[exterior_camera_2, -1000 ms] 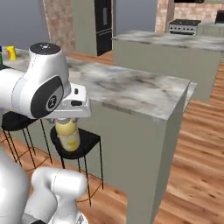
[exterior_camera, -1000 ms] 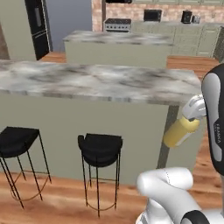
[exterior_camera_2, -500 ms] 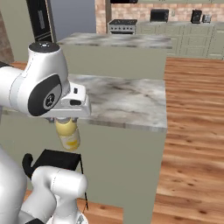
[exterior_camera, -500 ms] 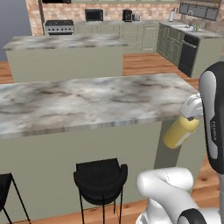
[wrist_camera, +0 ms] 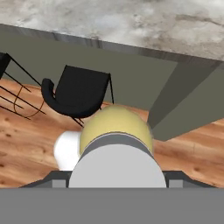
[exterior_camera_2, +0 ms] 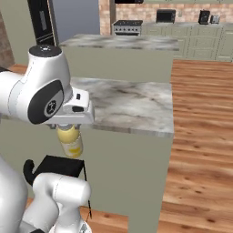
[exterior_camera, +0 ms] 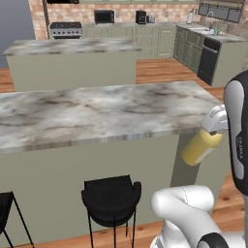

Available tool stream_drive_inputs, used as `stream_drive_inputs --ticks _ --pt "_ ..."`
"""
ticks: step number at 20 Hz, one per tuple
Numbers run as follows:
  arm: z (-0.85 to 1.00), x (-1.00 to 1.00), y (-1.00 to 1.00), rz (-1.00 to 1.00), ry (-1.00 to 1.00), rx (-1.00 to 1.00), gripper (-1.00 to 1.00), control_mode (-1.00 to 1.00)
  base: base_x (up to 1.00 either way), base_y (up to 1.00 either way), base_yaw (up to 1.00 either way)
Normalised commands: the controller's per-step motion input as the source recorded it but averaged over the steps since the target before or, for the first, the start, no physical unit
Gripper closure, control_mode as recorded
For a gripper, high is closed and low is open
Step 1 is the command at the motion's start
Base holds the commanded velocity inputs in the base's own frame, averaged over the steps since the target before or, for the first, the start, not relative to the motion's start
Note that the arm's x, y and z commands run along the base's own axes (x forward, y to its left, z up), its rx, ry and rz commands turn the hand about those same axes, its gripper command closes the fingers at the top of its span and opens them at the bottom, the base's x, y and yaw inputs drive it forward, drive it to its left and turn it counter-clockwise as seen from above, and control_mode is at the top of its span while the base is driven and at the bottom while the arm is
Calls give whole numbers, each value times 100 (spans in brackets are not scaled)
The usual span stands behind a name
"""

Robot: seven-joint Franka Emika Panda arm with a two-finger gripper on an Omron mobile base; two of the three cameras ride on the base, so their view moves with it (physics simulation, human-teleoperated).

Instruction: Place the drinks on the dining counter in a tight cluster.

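left base view, from nine o'clock across to three: dining counter (exterior_camera: 97,114) spanning the middle, grey-white veined marble on a plain grey-green base; black stool (exterior_camera: 111,197) tucked at its front near six o'clock, edge of another stool (exterior_camera: 5,203) at eight o'clock; second marble island (exterior_camera: 72,46) behind at eleven o'clock, stove (exterior_camera: 63,29) and cabinets along the far wall at twelve; yellow bottle (exterior_camera: 200,147) at three o'clock, tilted, hanging off the counter's right end and below the level of its top, clear of the floor; gripper (exterior_camera: 213,123) clamped around the bottle's top, holding it in the air.

right base view, nine to three: white arm at nine o'clock, gripper (exterior_camera_2: 69,124) under the hand closed about the yellow bottle (exterior_camera_2: 69,142), bottle hanging in front of the counter's grey-green base, lower than the marble edge; black stool (exterior_camera_2: 57,167) just below at seven o'clock; dining counter (exterior_camera_2: 127,104) top reaching to its corner at three o'clock; wood floor (exterior_camera_2: 200,136) beyond.

hand view: grey cap (wrist_camera: 117,164) and yellow shoulder of the bottle (wrist_camera: 117,120) at six o'clock, close up; black stool (wrist_camera: 78,94) at ten o'clock on the floor below; marble counter edge (wrist_camera: 109,43) across twelve o'clock.
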Motion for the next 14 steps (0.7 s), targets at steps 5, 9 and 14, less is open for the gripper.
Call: stream_drive_inputs --ticks 5,9,14 --pt "0 0 0 0 0 0 100 100 0 0 0" --pt "0 0 2 0 -1 0 100 -100 0 0 0" --pt "18 0 9 0 -2 -3 100 -100 0 0 0"
